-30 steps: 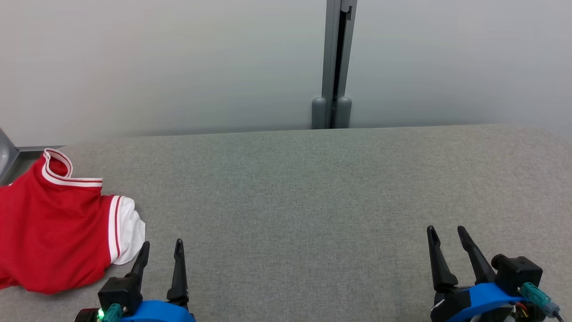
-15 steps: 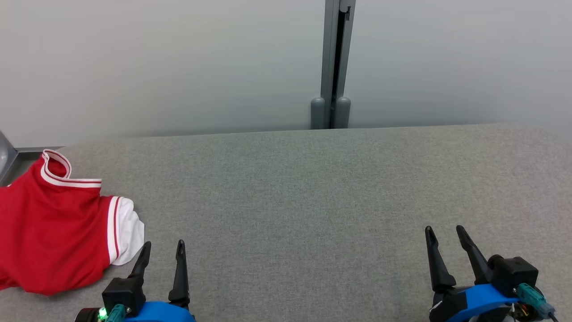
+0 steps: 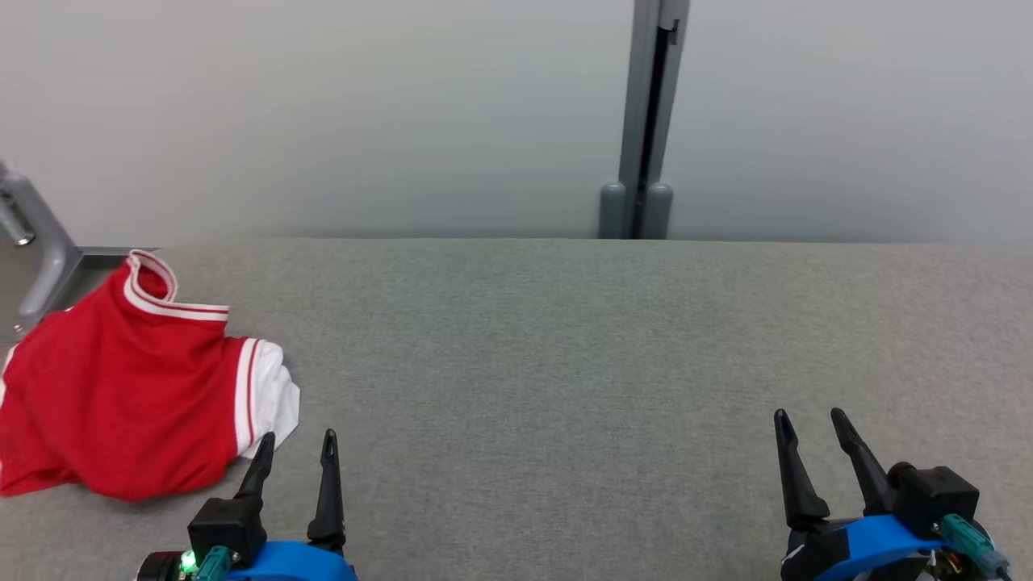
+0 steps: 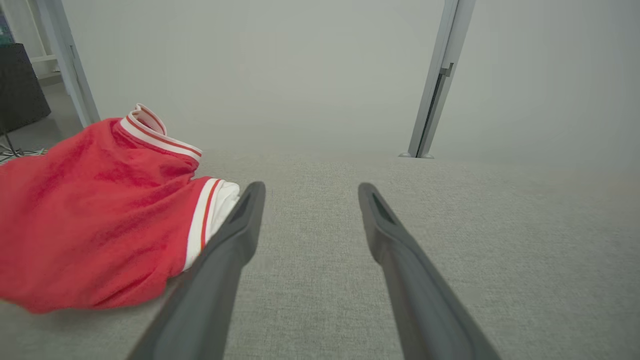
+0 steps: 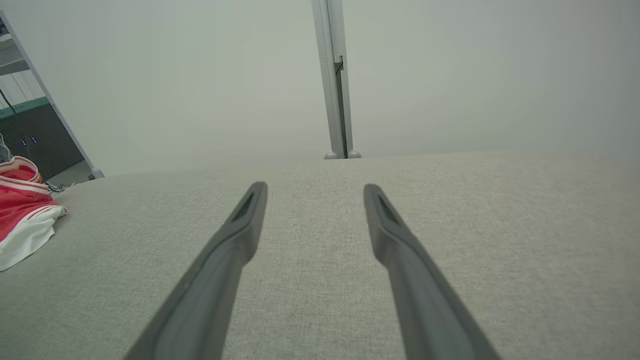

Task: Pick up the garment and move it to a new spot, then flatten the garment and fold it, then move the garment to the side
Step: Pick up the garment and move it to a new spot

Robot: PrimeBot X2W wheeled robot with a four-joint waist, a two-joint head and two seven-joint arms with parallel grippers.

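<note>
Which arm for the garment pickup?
Left. The left tool, open, sits just beside the red garment; the right tool, also open, is far across the grey table.

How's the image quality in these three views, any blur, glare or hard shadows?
Head view: soft even light, red garment crisp, no glare on the grey table. Left wrist view: wide-angle stretch, garment slightly soft, a faint shadow under its hem. Right wrist view: pale hazy wall, right pincer looming large, softly edged.
</note>
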